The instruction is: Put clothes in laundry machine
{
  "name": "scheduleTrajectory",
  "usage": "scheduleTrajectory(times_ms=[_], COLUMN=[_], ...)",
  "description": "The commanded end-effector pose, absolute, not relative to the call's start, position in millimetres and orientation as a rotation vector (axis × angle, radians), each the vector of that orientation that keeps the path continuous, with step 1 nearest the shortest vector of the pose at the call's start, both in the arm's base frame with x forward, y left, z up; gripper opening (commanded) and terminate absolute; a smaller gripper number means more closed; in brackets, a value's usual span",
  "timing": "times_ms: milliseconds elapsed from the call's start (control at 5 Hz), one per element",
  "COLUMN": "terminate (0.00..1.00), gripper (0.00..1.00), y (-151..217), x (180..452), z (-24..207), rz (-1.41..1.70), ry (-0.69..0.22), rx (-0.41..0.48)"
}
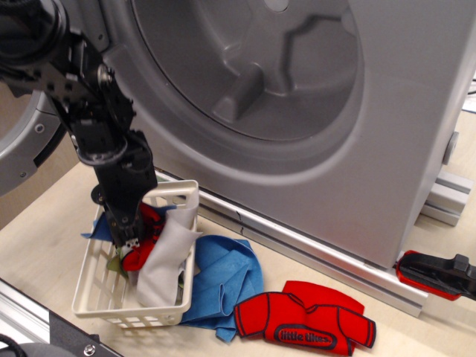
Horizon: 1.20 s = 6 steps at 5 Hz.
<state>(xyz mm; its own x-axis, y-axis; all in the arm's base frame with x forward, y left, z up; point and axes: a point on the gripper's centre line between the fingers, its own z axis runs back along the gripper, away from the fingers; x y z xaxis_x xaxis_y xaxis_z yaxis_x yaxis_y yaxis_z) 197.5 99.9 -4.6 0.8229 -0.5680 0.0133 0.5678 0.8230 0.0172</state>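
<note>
The silver-grey laundry machine (394, 149) fills the back, its ribbed drum (253, 59) open. A white slatted basket (126, 316) stands before it and holds a red shirt (146, 249), a light grey cloth (167, 260), a blue piece (99, 229) and a bit of green (115, 262). My black gripper (132, 239) points down into the basket, its tip pressed into the red shirt; the fingers are buried, so I cannot tell their state. A blue cloth (227, 279) and a red shirt with navy trim (312, 325) lie on the table to the right of the basket.
The washer's round door (22, 149) hangs open at the far left behind my arm. A red and black object (439, 274) lies at the right by the machine's base rail (297, 242). An aluminium rail (30, 327) runs along the lower left corner.
</note>
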Motion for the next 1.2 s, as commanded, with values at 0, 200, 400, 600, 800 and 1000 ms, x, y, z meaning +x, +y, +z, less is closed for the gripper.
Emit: scheduleTrajectory(times_ms=[0,200,400,600,800,1000], terminate=[0.00,0.00,0.00,0.00,0.00,0.00], gripper=[0.00,0.00,0.00,0.00,0.00,0.00], y=[107,95,76,61,47,35], x=[219,220,226,232,236,247], z=[65,81,92,101,110,127], rz=[-0.468,-0.503,-0.485,-0.283,-0.124,-0.082], ry=[-0.098,-0.092,-0.177,-0.300,-0.372,-0.493], rx=[0.051,0.030,0.015,-0.069,-0.114,-0.136])
